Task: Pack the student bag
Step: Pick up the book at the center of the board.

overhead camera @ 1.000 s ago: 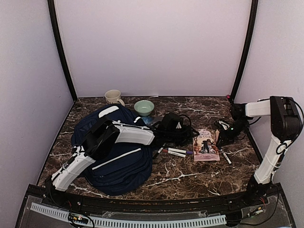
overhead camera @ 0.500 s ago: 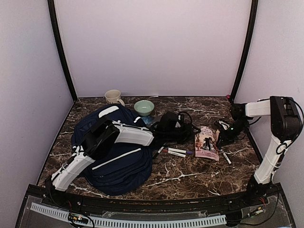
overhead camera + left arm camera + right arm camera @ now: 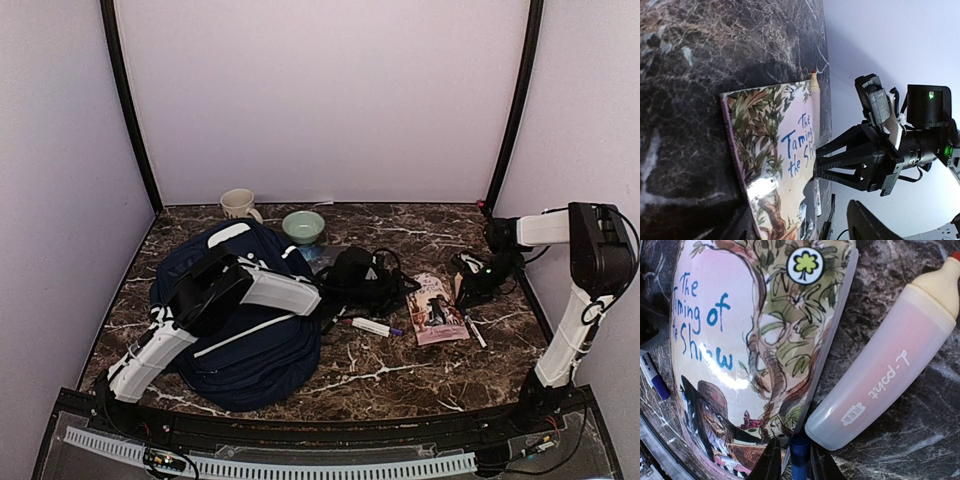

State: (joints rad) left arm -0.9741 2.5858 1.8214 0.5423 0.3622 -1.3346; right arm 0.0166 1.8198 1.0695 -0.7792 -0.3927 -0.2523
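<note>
Dark marble table (image 3: 400, 375) is enclosed by pale lilac walls (image 3: 320, 100). On it the right gripper (image 3: 796, 462) is clamped on a blue pen (image 3: 800, 452) at the edge of a paperback (image 3: 740, 340), just beside a pink highlighter (image 3: 890, 360). The left gripper (image 3: 800, 222) is held with jaws apart, and the student bag (image 3: 250, 350) is laid flat at the left, under the left arm.

Tool (image 3: 796, 454) around blue pen (image 3: 800, 462), beside book (image 3: 740, 340)
</note>
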